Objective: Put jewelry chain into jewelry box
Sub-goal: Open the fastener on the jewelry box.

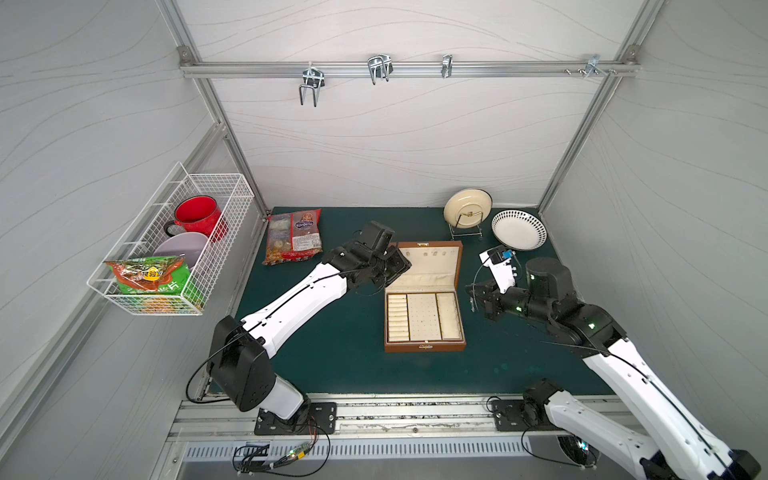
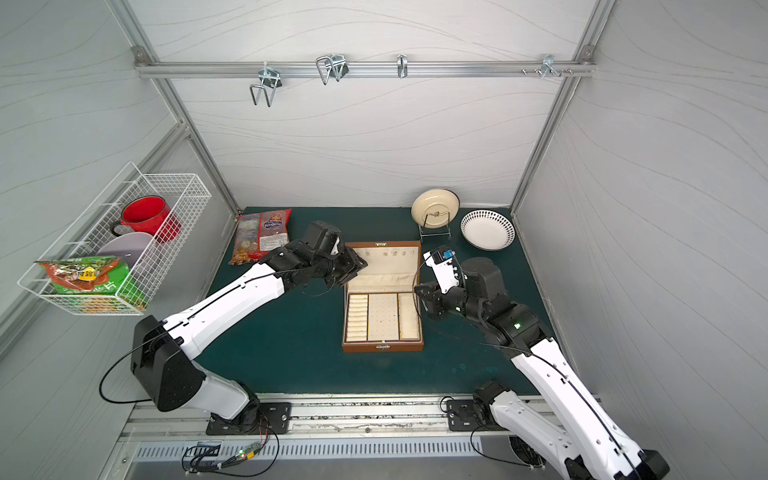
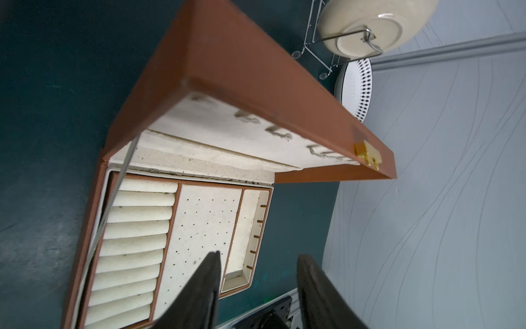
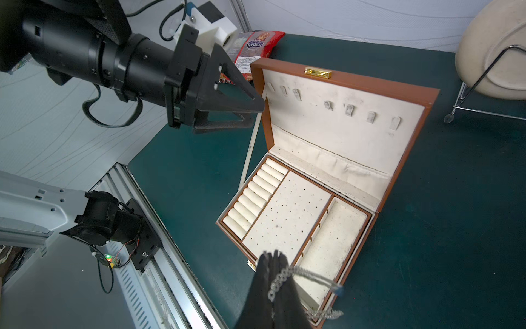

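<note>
The jewelry box [image 1: 424,345] [image 2: 382,346] stands open in the middle of the green mat, lid upright, cream trays bare [image 4: 287,219]. My right gripper [image 4: 272,254] [image 1: 473,298] is shut on the jewelry chain [image 4: 276,284], a thin silver chain draped over its fingers and looping above the box's near right corner. My left gripper [image 3: 259,256] [image 4: 257,114] [image 1: 402,266] is open with nothing between its fingers. It hovers by the lid's left edge [image 3: 227,65], close to the lid's thin stay strap [image 4: 250,148].
A candy packet [image 1: 294,237] lies at the back left. A cream plate on a wire stand [image 1: 467,208] and a spotted bowl [image 1: 519,229] sit at the back right. A wire basket [image 1: 216,183] with a red mug hangs on the left wall.
</note>
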### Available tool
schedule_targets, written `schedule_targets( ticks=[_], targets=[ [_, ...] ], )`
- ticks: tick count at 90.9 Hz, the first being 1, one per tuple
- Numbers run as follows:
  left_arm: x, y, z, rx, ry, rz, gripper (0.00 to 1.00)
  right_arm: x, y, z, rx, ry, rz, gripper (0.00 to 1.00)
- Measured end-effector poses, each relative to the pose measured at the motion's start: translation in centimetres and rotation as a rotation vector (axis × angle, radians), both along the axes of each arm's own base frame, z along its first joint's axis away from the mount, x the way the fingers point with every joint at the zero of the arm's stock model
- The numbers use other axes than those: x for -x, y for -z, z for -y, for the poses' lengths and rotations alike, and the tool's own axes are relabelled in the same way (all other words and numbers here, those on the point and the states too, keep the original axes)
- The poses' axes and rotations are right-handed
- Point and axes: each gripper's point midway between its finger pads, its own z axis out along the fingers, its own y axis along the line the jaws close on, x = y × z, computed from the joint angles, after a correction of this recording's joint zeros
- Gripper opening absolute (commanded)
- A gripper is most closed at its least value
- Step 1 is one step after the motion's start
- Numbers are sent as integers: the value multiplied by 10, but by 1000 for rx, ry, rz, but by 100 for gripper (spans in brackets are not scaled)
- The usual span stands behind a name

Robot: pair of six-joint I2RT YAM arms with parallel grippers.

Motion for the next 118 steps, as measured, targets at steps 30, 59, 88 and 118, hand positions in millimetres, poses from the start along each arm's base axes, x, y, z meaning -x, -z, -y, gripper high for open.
schedule_targets(
  ticks=[30,59,88,118],
  targets=[
    [-13,-2,5,49,-150,1,47,5,-1,4,-18,7,15,0],
    [-28,14,6,47,-266,3,47,7,-6,4,-35,2,35,0],
    [-46,10,0,71,-377,90,47,9,-6,0,-52,-17,31,0],
    [-50,13,6,99,-409,100,47,12,-10,0,-70,-28,46,0]
  ],
)
